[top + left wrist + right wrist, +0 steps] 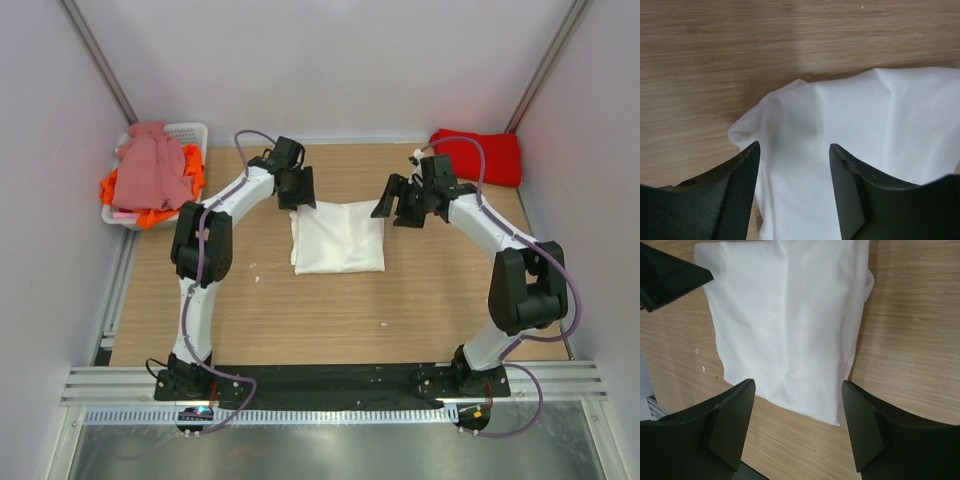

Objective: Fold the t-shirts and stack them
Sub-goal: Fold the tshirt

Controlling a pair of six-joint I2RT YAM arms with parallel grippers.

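A white t-shirt [338, 237] lies folded into a rectangle at the table's middle; it also shows in the left wrist view [865, 140] and the right wrist view [785, 315]. My left gripper [298, 192] is open and empty over its far left corner. My right gripper [397, 207] is open and empty just past its far right edge. A folded red t-shirt [482, 155] lies at the back right. A dusty pink t-shirt [150, 168] lies on orange ones [160, 213] in the basket.
A white slotted basket [188, 132] stands at the back left, over the table's left edge. Pale walls close the back and sides. Bare wooden tabletop [330, 320] lies between the white shirt and the arm bases.
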